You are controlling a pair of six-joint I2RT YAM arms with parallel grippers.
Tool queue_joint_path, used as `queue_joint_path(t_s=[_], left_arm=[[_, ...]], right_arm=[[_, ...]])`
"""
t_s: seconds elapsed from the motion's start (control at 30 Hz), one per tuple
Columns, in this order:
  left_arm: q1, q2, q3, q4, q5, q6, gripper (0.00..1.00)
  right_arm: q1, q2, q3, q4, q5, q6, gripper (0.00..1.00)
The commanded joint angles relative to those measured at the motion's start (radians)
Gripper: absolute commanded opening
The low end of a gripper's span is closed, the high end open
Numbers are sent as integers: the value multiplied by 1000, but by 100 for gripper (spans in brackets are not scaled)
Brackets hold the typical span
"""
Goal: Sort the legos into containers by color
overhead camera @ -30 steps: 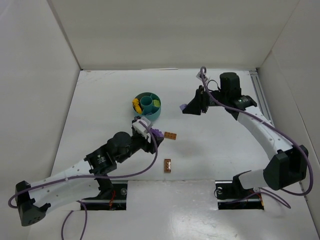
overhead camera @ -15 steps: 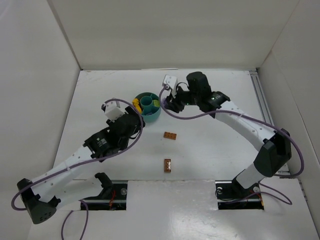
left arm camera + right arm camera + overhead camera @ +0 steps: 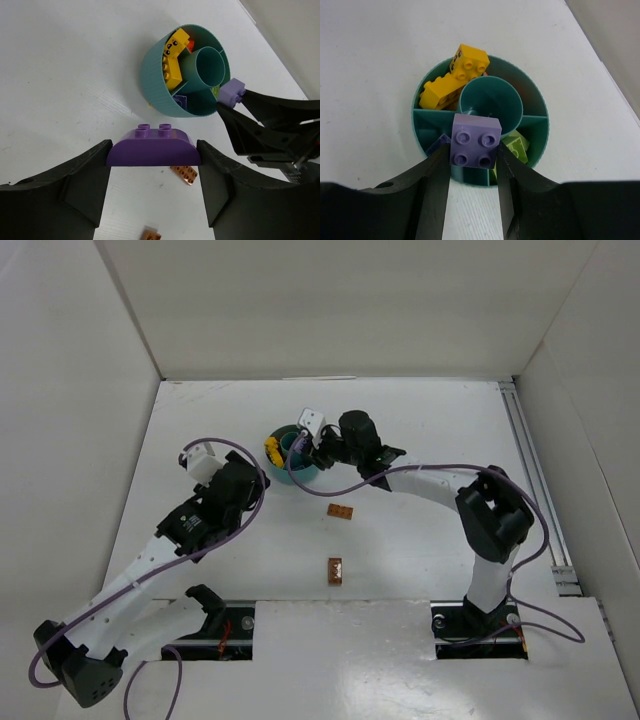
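Overhead, the round teal plastic dish was half buried under the right gripper, its sections unreadable from there. The left gripper hid its own load beneath the wrist. The wrist cameras settled it. The left gripper was clenched on a dark purple plastic brick, round-shouldered with four studs on top. It was pinched end to end between both fingers, short of the dish on its near-left side and not touching it. The right gripper was grasping a pale lilac square brick with four studs, a finger on either side, over the dish between centre well and rim. Which section lay beneath it, I could not tell.

Inside the dish, yellow bricks were heaped in the left section, one tipped up over the rim. A lime green brick sat in the section opposite, partly behind a finger. Next to the yellow section, a purple brick showed only a corner past the lilac one. Behind the yellow heap a scrap of an orange-red brick peeked out, too little to tell its shape.

Out on the white table, a brown studded brick lay near-right of the dish. A second brown brick lay nearer the arm bases, well apart from it, cut off at the bottom edge of the left wrist view.
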Motion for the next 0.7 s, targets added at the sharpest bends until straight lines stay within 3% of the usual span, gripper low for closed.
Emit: queue_joint_path(t_s=[0.0, 0.67], left_arm=[[5, -24, -3, -24, -3, -9, 11], [5, -55, -23, -56, -21, 0, 11]], right_arm=[[15, 25, 23, 216, 17, 34, 16], [33, 54, -158, 415, 32, 91, 23]])
